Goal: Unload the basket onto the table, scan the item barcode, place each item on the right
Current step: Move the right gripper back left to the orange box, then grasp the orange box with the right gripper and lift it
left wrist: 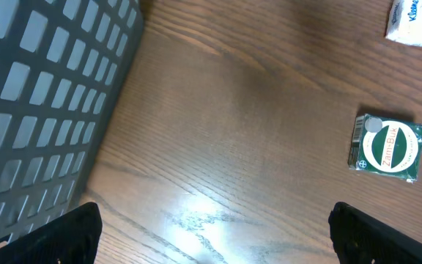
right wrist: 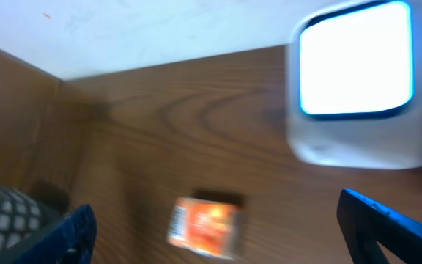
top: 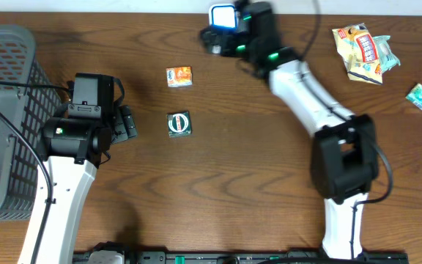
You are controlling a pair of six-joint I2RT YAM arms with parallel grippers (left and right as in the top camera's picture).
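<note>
Currently both spread wide, empty: right gripper (top: 212, 38) just beside scanner (top: 224, 16), left gripper (top: 128, 122) well left of scanner; orange packet (top: 179, 76) and green tin (top: 179, 124) between.

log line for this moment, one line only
stage: pre-grasp | left gripper open, empty, near green box | right gripper open, empty, at lit scanner | orange packet untouched

Soft even light, glare on table (left wrist: 196, 213), right wrist view blurred, screen (right wrist: 356, 59) overexposed
</note>
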